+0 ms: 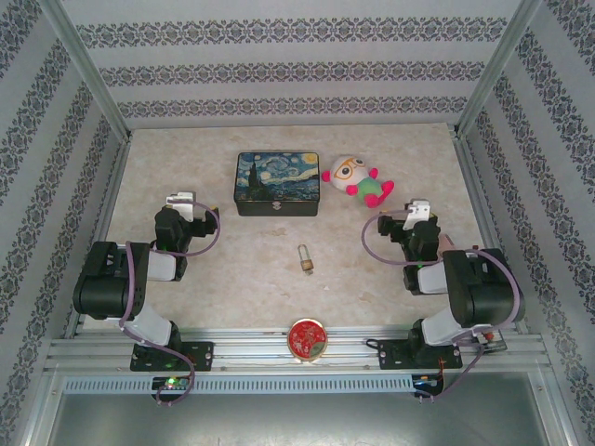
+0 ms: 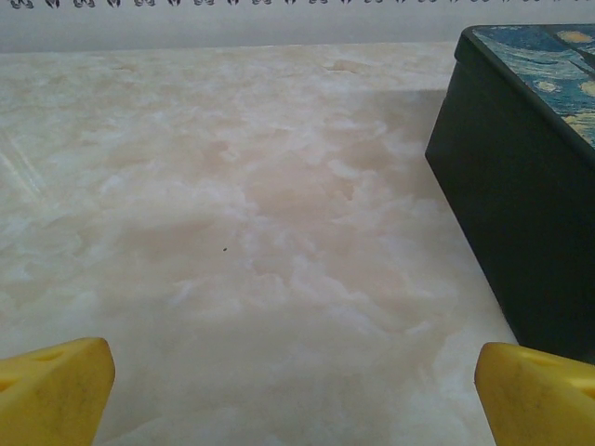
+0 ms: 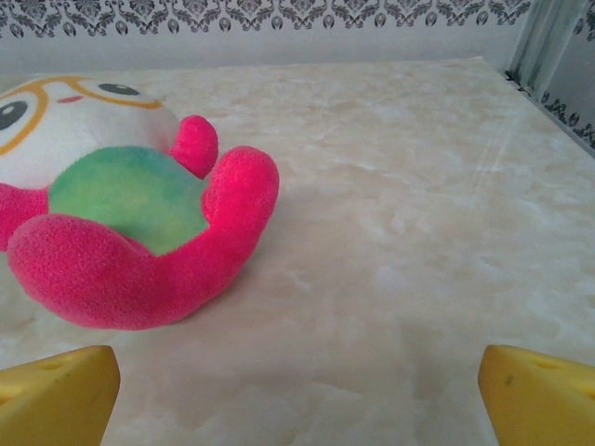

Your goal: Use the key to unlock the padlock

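Observation:
The tiny padlock (image 1: pixel 306 259) lies alone on the marble table top (image 1: pixel 232 279) midway between the two arms, its thin silvery shackle pointing away from me and its brass body nearer. I cannot make out a separate key. My left gripper (image 1: pixel 179 201) hovers well to the padlock's left, open, its yellow fingertips (image 2: pixel 56 390) spread wide over bare table with nothing between them. My right gripper (image 1: pixel 418 208) sits to the padlock's right, open too, with its yellow fingertips (image 3: pixel 56 395) wide apart and nothing held.
A dark starry-night tin box (image 1: pixel 276 183) stands behind the padlock, its side (image 2: pixel 521 204) just right of my left gripper. A pink and green plush toy (image 1: pixel 358 179) lies just ahead-left of the right gripper (image 3: pixel 297 395). A round red tin (image 1: pixel 307 338) rests at the near edge.

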Motion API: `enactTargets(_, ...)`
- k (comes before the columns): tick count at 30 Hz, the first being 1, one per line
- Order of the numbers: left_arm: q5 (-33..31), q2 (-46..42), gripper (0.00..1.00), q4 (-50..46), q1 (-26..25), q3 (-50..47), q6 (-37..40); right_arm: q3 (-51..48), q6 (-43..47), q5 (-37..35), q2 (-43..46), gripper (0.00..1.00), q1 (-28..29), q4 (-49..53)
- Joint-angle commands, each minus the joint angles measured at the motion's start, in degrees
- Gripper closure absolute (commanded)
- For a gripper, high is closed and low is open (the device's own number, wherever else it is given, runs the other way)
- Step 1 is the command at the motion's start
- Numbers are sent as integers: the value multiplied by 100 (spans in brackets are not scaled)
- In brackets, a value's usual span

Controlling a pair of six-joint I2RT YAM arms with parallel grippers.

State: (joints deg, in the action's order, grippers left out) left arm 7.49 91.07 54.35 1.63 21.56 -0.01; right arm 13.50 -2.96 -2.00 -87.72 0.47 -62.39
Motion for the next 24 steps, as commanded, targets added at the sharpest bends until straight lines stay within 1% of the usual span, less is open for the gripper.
enactTargets(1,25,12,1,41,61,41,-26,304,57,193,27,2,-38,20)
enactTargets(3,27,8,1,41,61,41,-27,440,97,395,-7,2,-51,193)
enactTargets(6,25,8,1,41,66,41,-25,584,204,1041,17,2,-128,678)
enactTargets(8,25,8,1,41,66,41,-30,584,140,1496,-6,2,-306,592)
enactTargets(10,26,8,1,34,63,41,-30,588,202,1897,-34,2,-359,465)
enactTargets(12,25,8,1,41,66,41,-29,584,203,1863,-34,2,-355,474)
enactTargets(13,25,10,1,36,66,41,-30,584,154,1670,-34,2,-346,496)
enactTargets(14,25,3,1,40,66,41,-28,584,50,1346,-23,2,-333,543)
enactTargets(15,26,8,1,41,65,41,-27,584,-77,859,0,2,-314,567)
enactTargets(16,27,8,1,41,66,41,-25,584,-128,599,15,2,-286,517)
enactTargets(24,25,8,1,41,68,45,-32,584,-75,228,4,2,-147,612)
